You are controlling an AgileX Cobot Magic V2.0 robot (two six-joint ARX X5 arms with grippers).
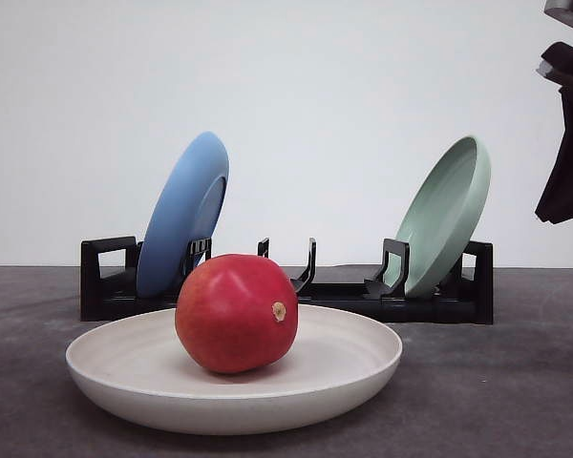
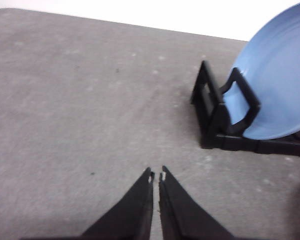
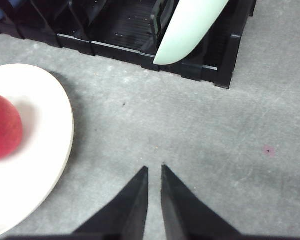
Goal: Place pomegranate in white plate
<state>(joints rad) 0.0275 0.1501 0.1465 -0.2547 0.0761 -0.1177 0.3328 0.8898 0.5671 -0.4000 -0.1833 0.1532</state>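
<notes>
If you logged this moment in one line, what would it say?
glossy red pomegranate: resting in cream shallow plate | left gripper: shut, empty | right gripper: shut, empty, beside plate

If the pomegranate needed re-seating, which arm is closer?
Right, probably. Its gripper hangs beside the white plate holding the pomegranate; the left gripper faces bare table by the blue plate.

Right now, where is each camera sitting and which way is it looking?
Front view: low over the table, looking forward at the pomegranate in the white plate, rack behind; a dark piece of arm at the upper right.
Left wrist view: on the left arm, looking down at grey table and the blue plate; left pincer closed.
Right wrist view: on the right arm, looking down beside the white plate; right pincer nearly closed.
Shared: front and right wrist both show pomegranate and the green plate.
</notes>
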